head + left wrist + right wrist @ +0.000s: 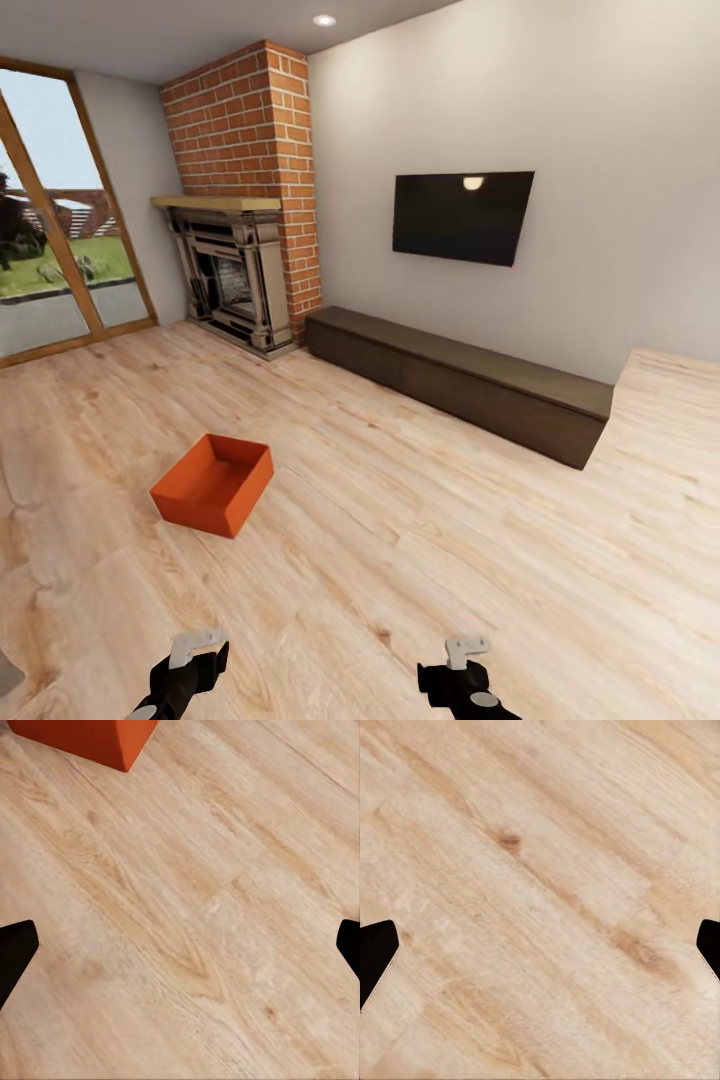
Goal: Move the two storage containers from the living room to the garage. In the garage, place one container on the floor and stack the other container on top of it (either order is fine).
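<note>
Living room, light wood plank floor (420, 560) running across the whole head view. White wall at the back with a brick fireplace (245, 200) in the corner, glazed doors (60, 220) beside it giving onto grass and a path. A black wall TV (462, 216) hangs above a long, low dark cabinet (460, 378) set against that wall.

One red-orange storage container (213, 484) sits on the planks, open top up, nothing inside, set at an angle to the plank lines (one corner turned toward the robot). It lies ahead of the robot and to the left, well apart from cabinet and fireplace. A corner of the same container (82, 739) shows in the left wrist view, above bare planks.

Left gripper (190, 668) low in the head view, short of the container and not touching it. Left wrist view: jaws spread wide, fingertips (15, 952) at opposite edges, only floor between them. Holds nothing.

Right gripper (460, 672) low at the right, over bare floor. Right wrist view: fingertips (375, 956) likewise far apart, planks between. Holds nothing.
</note>
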You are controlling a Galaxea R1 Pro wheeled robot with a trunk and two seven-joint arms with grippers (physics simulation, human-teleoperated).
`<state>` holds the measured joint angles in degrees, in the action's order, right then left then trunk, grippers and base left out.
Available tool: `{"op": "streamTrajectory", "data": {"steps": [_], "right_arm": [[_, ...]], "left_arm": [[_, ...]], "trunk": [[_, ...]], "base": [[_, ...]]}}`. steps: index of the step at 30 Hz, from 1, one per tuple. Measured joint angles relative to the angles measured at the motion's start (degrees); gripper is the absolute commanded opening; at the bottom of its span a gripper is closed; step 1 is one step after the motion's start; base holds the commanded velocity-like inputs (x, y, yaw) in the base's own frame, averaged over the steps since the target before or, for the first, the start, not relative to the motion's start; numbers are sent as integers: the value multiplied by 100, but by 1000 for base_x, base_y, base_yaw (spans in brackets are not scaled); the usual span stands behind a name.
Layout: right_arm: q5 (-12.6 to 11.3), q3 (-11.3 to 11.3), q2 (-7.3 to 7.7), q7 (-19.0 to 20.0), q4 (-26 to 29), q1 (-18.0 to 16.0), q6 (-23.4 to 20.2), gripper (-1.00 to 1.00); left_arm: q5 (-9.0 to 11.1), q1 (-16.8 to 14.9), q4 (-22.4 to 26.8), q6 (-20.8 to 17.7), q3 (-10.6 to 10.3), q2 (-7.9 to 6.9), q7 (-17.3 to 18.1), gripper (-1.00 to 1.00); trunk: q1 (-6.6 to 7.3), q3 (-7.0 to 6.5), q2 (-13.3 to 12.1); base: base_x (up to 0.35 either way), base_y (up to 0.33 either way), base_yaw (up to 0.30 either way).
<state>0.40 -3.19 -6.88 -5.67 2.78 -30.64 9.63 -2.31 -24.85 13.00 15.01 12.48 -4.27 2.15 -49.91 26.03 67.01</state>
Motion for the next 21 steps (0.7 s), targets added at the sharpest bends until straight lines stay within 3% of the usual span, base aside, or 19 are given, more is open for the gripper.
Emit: {"op": "streamTrajectory", "data": {"steps": [16, 21], "right_arm": [[2, 0, 1, -1, -1, -1, 1, 100], [5, 0, 2, 1, 0, 0, 1, 100]], "left_arm": [[-7, 0, 0, 0, -6, 2, 0, 100], [-8, -1, -1, -2, -6, 3, 0, 100]], "trunk": [[-1, 0, 0], [-1, 0, 0]], "base": [[321, -159, 286], [295, -212, 153]]}}
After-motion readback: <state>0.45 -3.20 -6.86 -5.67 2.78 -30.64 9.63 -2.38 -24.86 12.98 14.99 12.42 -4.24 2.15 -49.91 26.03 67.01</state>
